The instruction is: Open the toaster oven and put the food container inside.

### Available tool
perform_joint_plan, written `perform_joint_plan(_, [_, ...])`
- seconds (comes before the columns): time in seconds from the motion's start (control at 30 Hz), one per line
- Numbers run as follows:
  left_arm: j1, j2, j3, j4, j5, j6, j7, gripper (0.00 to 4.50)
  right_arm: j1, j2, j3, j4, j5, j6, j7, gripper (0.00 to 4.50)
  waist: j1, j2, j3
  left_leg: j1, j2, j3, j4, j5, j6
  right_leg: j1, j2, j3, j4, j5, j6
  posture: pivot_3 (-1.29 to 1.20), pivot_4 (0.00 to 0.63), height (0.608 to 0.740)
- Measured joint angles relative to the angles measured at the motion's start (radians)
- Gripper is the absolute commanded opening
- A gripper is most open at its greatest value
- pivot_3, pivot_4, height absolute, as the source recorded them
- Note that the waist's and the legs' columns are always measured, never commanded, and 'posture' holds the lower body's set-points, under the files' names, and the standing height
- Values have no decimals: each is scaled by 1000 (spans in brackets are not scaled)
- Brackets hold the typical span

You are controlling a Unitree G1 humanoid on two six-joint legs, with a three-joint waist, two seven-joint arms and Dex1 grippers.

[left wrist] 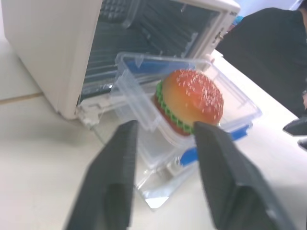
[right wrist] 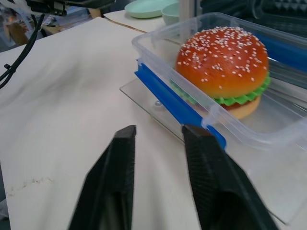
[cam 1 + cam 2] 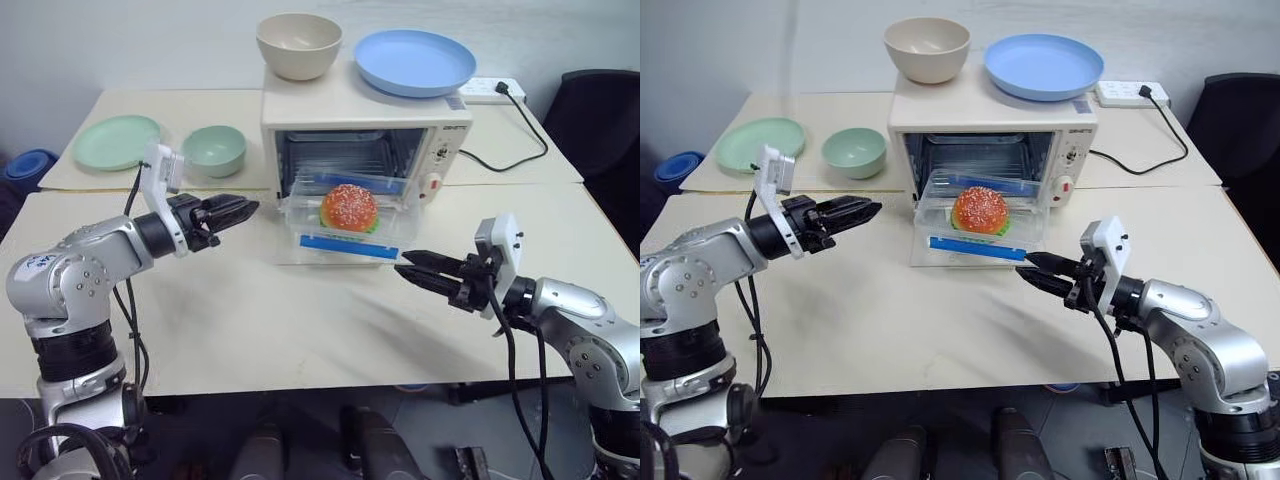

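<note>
Left eye view: toaster oven [image 3: 365,130] door is dropped open, and the food container [image 3: 345,222] with the burger sits on the glass door, in front of the oven mouth. Left gripper [image 3: 240,208] hangs off the container's left side, fingers slightly apart, holding nothing. Right gripper [image 3: 410,265] sits low near the container's front right corner, fingers narrowly parted, empty. A bowl [image 3: 299,45] and blue plate [image 3: 414,62] rest on the oven top.

Toaster oven [image 1: 57,52] cut off by wrist view's edges; food container [image 2: 268,120] cropped at edge.
</note>
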Motion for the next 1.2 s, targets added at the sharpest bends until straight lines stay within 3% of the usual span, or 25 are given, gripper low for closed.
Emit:
perform_joint_plan(0.07, [32,29,-25,-18,-27,-50,-84,598,-5,0,5,-1,0,0,1,0,-2,0,0,-1,0,1,0,-1,2,0,-1,0,-2,1,1,0,150,740])
perform_joint_plan(0.13, [62,65,-84,-41,-28,-120,-171,27,-12,0,27,-1,-9,-3,4,0,-7,0,0,-1,0,2,0,-2,3,0,-3,0,-2,0,1,0,150,740])
perform_joint_plan(0.4, [67,82,-365,-28,85,-335,-307,27,-73,2,110,70,-142,-37,-14,0,-9,0,0,-1,0,1,0,-2,3,-1,-2,1,-2,1,2,0,150,740])
perform_joint_plan(0.63, [-45,-23,-507,133,232,-460,-258,27,-182,75,196,248,-323,-133,-64,0,-13,0,0,0,0,4,0,-1,4,-1,0,1,0,1,3,0,150,740])
perform_joint_plan(0.77, [-91,-117,-531,256,324,-534,-155,27,-302,173,222,402,-412,-193,-131,0,-13,0,0,0,1,5,0,-1,4,-2,-1,1,0,2,3,0,150,740])
perform_joint_plan(0.97, [-177,-181,-527,440,407,-625,-50,27,-458,298,226,637,-518,-296,-223,0,-13,0,0,-1,1,7,0,-1,4,-4,-4,0,1,2,4,0,150,740])
perform_joint_plan(1.2, [-339,-245,-418,724,446,-774,88,27,-575,379,219,844,-569,-418,-262,0,-13,0,0,-3,1,7,0,-2,4,-4,-6,-1,1,3,5,0,150,740])
